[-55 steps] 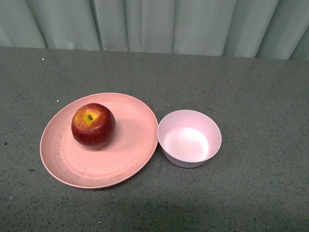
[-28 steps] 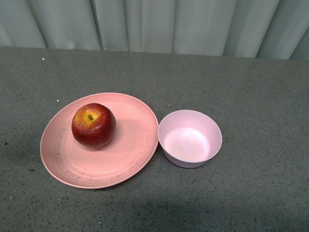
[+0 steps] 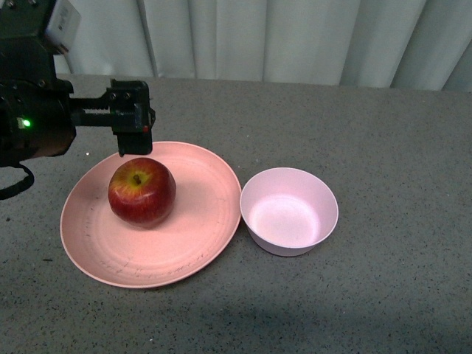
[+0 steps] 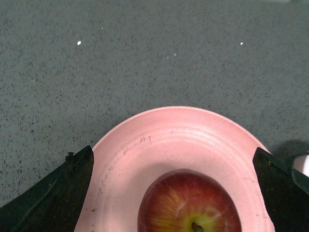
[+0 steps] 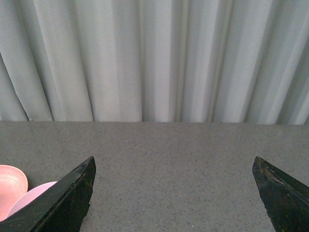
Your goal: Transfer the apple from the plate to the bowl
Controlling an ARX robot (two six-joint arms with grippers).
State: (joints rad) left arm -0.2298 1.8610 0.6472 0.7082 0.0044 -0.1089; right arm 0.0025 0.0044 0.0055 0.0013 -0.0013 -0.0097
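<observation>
At the upper left of the front view, the left gripper (image 3: 131, 127) hovered open close to the apple (image 3: 141, 191), which sat on the left half of the plate (image 3: 199, 236), so it probably needed to descend centred over the apple and close gently.

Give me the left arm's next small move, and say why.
Probably lower the left hand down over the apple. The hand hovers open just above and behind the apple, touching nothing. The apple sits on the plate, and the bowl is empty.
</observation>
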